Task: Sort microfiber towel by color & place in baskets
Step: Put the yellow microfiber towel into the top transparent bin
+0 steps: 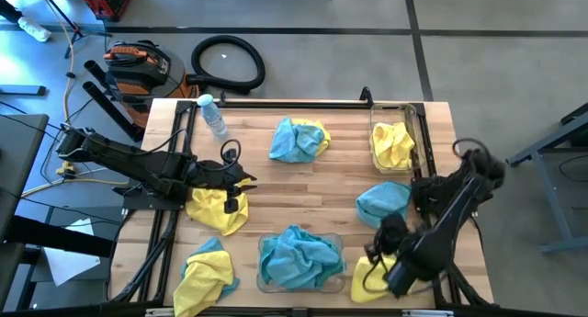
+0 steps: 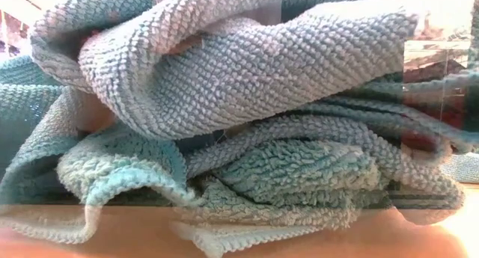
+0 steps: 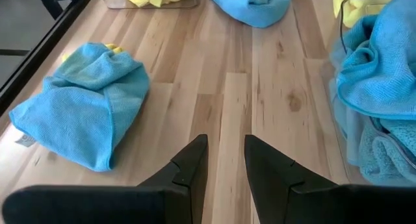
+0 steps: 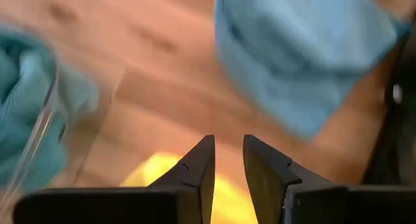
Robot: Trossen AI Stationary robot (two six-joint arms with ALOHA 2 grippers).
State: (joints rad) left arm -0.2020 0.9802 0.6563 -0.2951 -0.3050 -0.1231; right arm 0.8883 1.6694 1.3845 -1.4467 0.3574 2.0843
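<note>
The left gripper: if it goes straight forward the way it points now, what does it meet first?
Mostly bare table. The left gripper has its fingers slightly apart and aims between the blue towel pile and the basket of blue towels. Farther on lies another blue towel, probably first, though depth is unclear.

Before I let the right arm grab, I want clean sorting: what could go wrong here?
1. The right gripper hovers, jaws narrowly apart, over a yellow towel beside a teal towel; it could snag both.
2. The near basket is heaped with teal towels, so another could spill over.
3. The far pile mixes teal with yellow.
</note>
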